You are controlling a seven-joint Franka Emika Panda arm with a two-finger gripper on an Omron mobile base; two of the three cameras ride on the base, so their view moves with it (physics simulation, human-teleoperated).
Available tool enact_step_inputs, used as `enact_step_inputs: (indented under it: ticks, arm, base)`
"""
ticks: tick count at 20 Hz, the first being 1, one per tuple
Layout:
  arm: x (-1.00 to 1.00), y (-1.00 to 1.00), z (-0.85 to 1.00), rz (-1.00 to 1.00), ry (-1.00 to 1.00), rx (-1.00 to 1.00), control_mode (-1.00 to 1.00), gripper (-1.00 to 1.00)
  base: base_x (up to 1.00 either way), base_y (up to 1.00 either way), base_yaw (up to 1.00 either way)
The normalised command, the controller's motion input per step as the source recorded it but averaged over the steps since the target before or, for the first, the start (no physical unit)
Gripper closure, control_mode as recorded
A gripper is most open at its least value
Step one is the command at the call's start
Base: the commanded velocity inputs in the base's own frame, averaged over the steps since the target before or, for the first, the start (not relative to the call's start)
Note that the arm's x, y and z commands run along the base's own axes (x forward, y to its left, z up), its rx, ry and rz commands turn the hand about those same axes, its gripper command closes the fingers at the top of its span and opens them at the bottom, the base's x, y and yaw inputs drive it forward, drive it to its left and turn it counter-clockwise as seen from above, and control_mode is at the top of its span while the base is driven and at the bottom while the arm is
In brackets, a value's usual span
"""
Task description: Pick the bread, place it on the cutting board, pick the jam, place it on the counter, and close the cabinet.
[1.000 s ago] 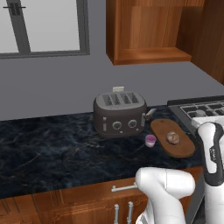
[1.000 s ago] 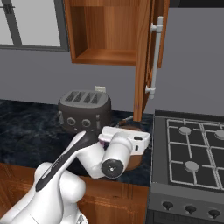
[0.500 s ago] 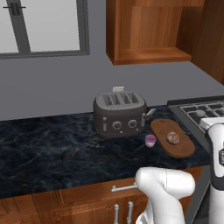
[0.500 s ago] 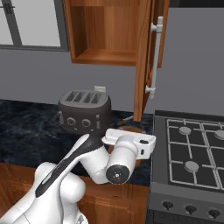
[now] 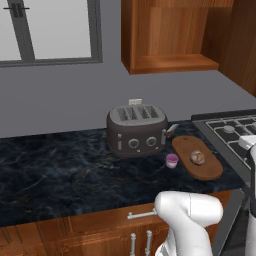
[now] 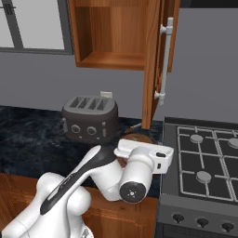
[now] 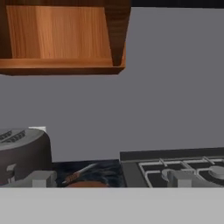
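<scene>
Bread (image 5: 197, 158) and jam (image 5: 172, 160) look done, but gripper's (image 7: 108, 178) spread wide, empty, and could clip the open cabinet door (image 6: 153, 65) edge-on.

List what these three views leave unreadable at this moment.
- Hand: hand view shows only two blurred fingertips; they're wide apart, but their detail is unclear.
- Cutting board: right base view, mostly hidden behind the arm.
- Cabinet door: right base view, top cut by the frame edge.
- Jam: left base view, too small to read its lid.
</scene>
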Motion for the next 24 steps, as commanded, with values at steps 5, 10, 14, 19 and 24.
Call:
enact_step_inputs:
  ticks: [5,10,14,19,24]
  arm:
    - [-0.18,-0.23,0.15,0.00,-0.02,0.00,-1.00,-1.00]
    - [-0.12,-0.22,0.17,0.00,-0.02,0.00,-1.00,-1.00]
    - [-0.13,-0.21,0.16,0.00,-0.02,0.00,-1.00,-1.00]
    - [-0.14,-0.20,0.11,0.00,-0.01,0.00,-1.00,-1.00]
    - [-0.11,-0.17,0.09,0.00,0.00,0.00,-1.00,-1.00]
  base:
    - [0.00,0.00,0.00]
    - [0.00,0.00,0.00]
    - [0.00,0.00,0.00]
    - [0.00,0.00,0.00]
    - [0.00,0.00,0.00]
